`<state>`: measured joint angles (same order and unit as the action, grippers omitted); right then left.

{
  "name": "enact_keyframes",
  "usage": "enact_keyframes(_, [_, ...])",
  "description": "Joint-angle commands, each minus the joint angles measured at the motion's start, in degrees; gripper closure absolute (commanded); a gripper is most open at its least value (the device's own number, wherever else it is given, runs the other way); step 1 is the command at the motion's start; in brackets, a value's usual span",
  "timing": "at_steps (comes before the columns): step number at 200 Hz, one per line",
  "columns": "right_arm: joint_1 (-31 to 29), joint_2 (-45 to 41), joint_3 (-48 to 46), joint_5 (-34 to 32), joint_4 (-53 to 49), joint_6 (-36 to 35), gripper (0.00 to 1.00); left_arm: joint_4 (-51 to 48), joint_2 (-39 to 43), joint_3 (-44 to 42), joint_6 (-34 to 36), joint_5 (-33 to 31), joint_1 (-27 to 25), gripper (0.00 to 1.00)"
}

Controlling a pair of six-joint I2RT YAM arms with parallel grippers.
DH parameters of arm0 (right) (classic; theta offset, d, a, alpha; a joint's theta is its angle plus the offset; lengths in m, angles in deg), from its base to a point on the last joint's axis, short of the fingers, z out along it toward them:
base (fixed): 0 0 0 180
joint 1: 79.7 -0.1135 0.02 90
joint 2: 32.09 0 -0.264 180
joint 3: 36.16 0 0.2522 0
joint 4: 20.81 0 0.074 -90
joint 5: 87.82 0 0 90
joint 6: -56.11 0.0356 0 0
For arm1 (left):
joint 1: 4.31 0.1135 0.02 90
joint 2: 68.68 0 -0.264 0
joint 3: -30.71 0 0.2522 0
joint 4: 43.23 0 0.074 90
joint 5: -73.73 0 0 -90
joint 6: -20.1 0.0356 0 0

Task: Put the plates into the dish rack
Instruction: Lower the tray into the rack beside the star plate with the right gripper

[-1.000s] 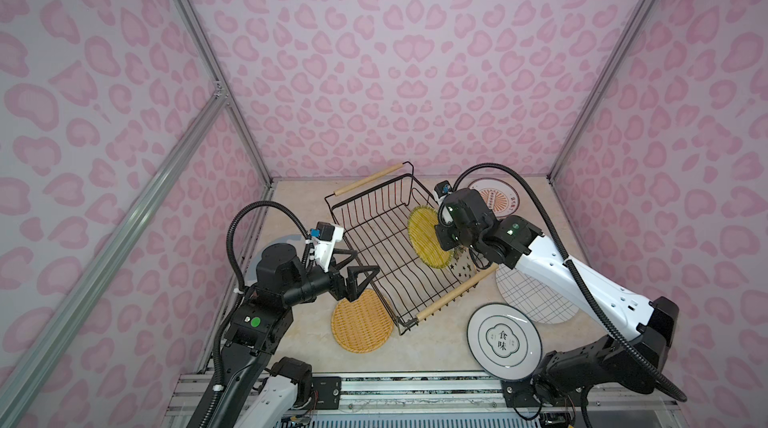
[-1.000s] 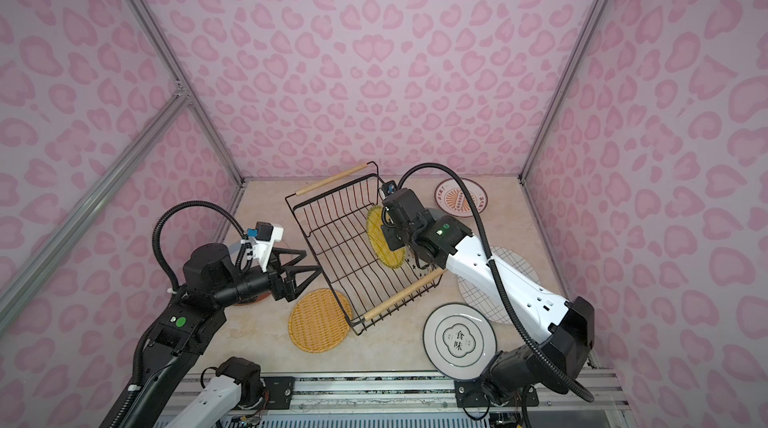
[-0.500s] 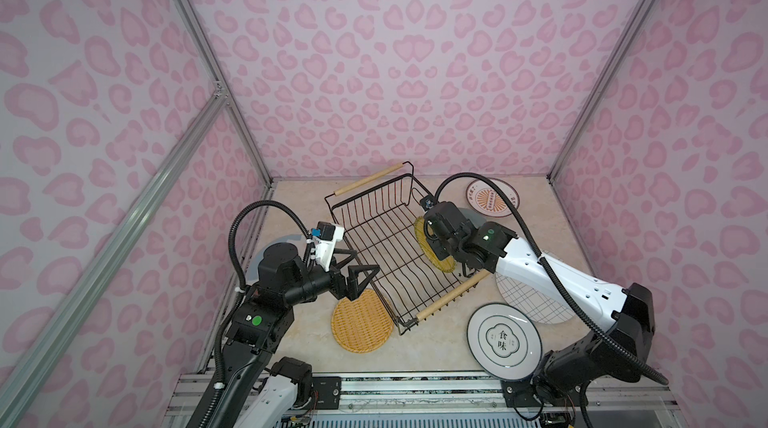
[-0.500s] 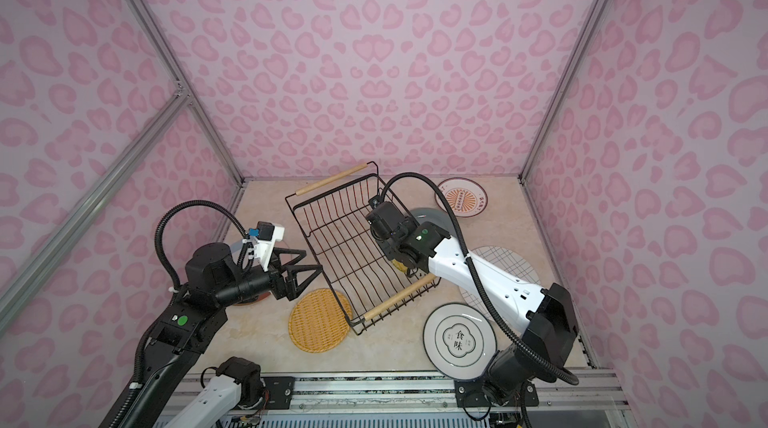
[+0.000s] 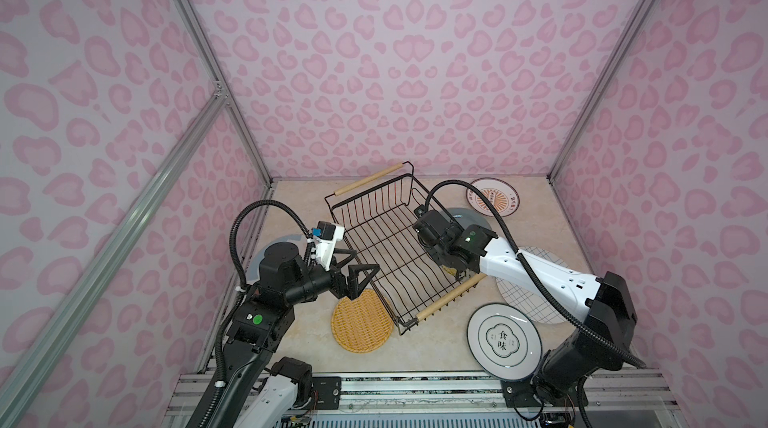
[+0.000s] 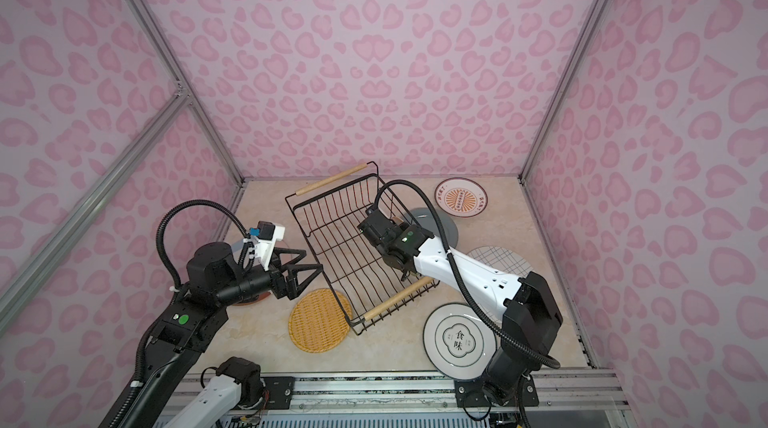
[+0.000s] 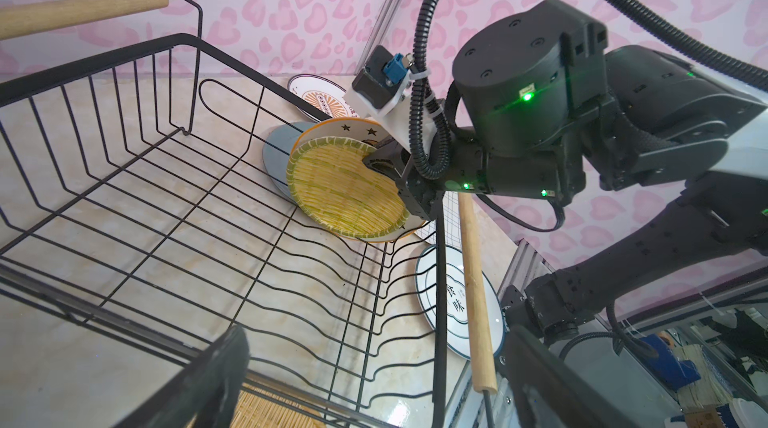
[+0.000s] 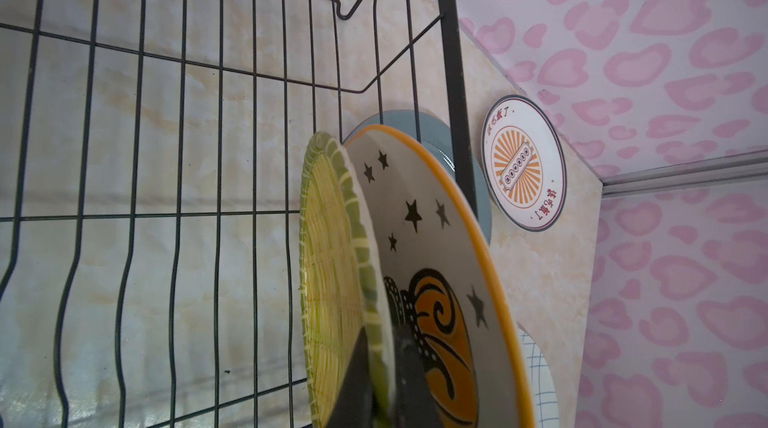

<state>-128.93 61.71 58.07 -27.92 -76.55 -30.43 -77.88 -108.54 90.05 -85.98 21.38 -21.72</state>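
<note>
Your right gripper (image 8: 380, 363) is clamped on the edge of a yellow woven plate (image 7: 345, 189). This plate stands on its edge inside the dish rack (image 7: 91, 64), just beside the star plate (image 8: 419, 213), near the rack's right wall. Your left gripper (image 5: 365, 261) is spread wide and grasps nothing. It hovers at the rack's left rim, above the second woven plate (image 5: 361, 326), which lies flat on the table (image 5: 428, 347).
</note>
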Motion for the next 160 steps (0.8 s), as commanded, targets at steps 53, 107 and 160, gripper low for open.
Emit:
enact_keyframes(53, [0.4, 1.5, -1.4, 0.1, 0.8, -0.7, 1.00, 1.2, 0.2, -0.2, 0.5, 0.2, 0.0, 0.02])
enact_keyframes(107, [0.7, 1.2, -3.6, 1.9, 0.3, 0.5, 1.00, 1.1, 0.1, -0.2, 0.5, 0.2, 0.0, 0.02])
enact_keyframes(160, [1.0, 0.5, -4.2, 2.2, 0.5, 0.6, 0.98, 1.1, 0.1, -0.3, 0.4, 0.2, -0.1, 0.02])
